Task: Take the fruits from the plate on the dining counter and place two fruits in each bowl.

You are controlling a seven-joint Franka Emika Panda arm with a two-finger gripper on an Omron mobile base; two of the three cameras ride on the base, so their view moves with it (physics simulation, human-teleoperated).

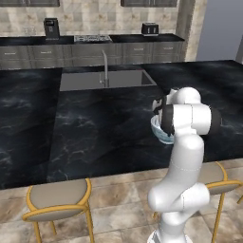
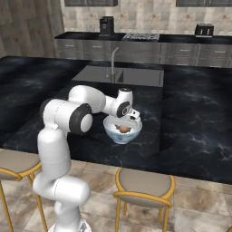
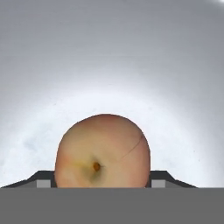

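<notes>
A tan, peach-coloured fruit point(image 3: 103, 151) sits between my gripper's point(image 3: 103, 183) two dark fingertips point(image 3: 43, 181), which press on its flanks. The white inside of the bowl point(image 3: 109, 57) lies all around it. In the right base view the gripper point(image 2: 123, 128) reaches down into the white bowl with the pale blue outside point(image 2: 112, 134), with the fruit point(image 2: 123, 129) low inside it. The bowl point(image 1: 157, 132) stands near the front edge of the black dining counter point(image 1: 95, 128), partly hidden by my arm. The plate is out of view.
A sink point(image 2: 122, 76) with a tall faucet point(image 2: 113, 61) is set in the counter behind the bowl. Stools point(image 2: 142, 185) stand along the counter's front edge. The far counter carries a coffee machine point(image 2: 106, 25) and a toaster point(image 2: 204, 30).
</notes>
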